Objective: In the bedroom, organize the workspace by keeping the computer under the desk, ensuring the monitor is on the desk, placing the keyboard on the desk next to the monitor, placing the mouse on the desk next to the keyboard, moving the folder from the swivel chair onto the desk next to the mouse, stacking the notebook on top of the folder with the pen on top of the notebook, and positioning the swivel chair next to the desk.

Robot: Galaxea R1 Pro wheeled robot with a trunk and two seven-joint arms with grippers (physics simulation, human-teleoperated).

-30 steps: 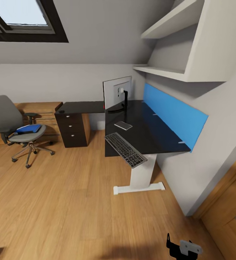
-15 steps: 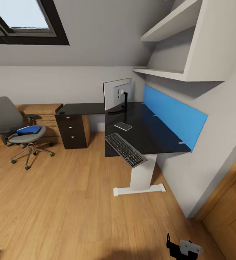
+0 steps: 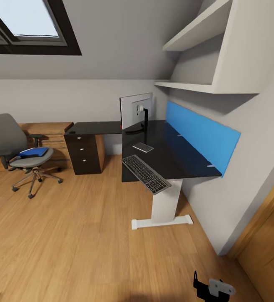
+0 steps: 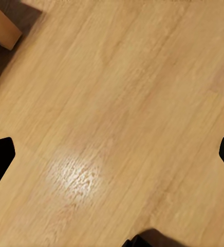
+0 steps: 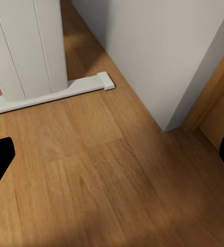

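A: Worktop [image 3: 177, 153], glossy black, against the wall with the blue panel [image 3: 202, 132]. On it: monitor [image 3: 135, 110] at the far end, back turned this way; keyboard [image 3: 146, 173] at the near edge, overhanging.

B: Small flat silver-edged item [image 3: 143, 147] between monitor and keyboard; too small to name.

A: Swivel chair [image 3: 16, 147] well apart from the worktop, beyond the drawer unit [image 3: 84, 153]. Blue folder [image 3: 33, 152] on its seat.

B: Left end effector [image 4: 112, 154] spread wide over bare wood floor [image 4: 117, 103], empty. Right end effector [image 5: 112, 159] likewise wide, empty, near the worktop's white leg [image 5: 27, 49].
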